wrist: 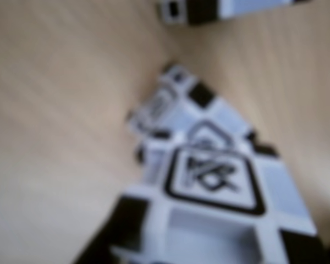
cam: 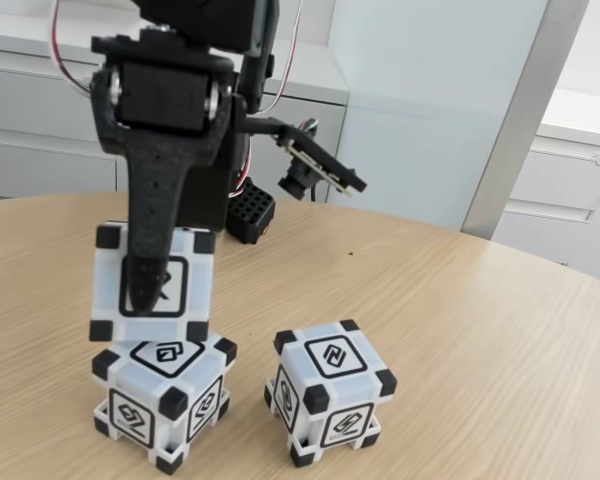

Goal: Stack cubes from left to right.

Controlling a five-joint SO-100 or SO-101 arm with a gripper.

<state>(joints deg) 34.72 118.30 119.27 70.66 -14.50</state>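
Stacking step looks underway: claw (cam: 152, 285) gripping one cube (cam: 152, 283) just above the left cube (cam: 163, 398), so next it probably needs squaring up before lowering.

Cubes (cam: 332, 392) white, black corner blocks, black-framed glyph on faces; table (cam: 500, 340) light wood grain; arm (cam: 170, 110) black.

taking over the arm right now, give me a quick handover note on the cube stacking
Gripper: jaws shut on the held cube, carried just above the left cube in the fixed view, slightly tilted; whether they touch is unclear.
Left cube and right cube sit apart on the wooden table.
Done: first cube picked up and brought over the left one.
Left: set it down squarely, release, then add the right cube on top.
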